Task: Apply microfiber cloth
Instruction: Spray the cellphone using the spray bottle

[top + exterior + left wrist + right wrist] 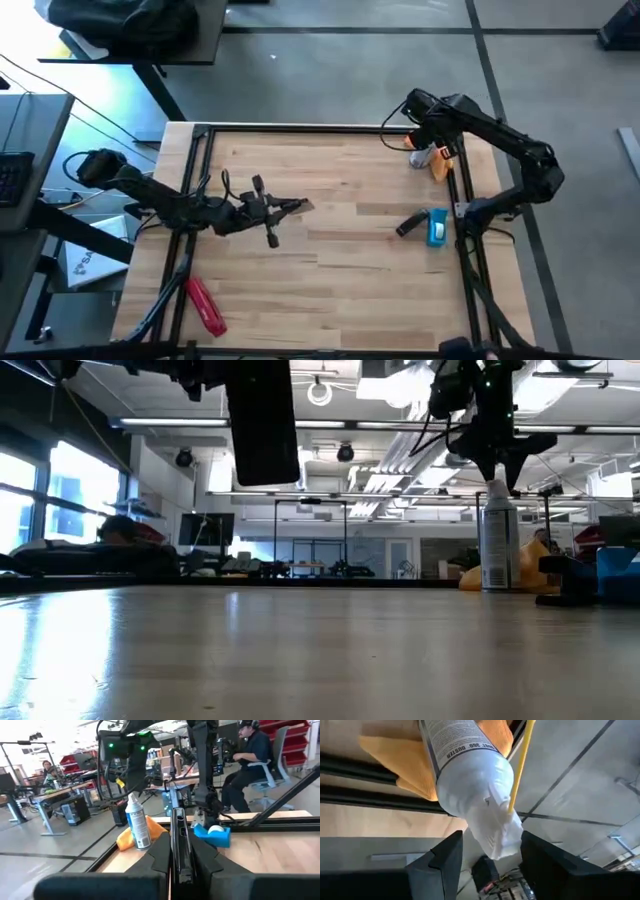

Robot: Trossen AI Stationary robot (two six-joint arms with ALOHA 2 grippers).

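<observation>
Microfiber cloth (415, 765) lies beneath right claw (487, 852).

The desk (340, 260) is pale wood with visible grain, smooth and lightly sheened. The microfiber cloth (410, 757) looks soft, matt orange-yellow fabric. The spray can (465, 765) has a smooth printed body and a white plastic cap. The red tool (206, 306) looks like glossy plastic.

Wooden table (340, 270): red tool (205, 305), blue tool (436, 227), spray can (420, 156), microfiber cloth (441, 165).
</observation>
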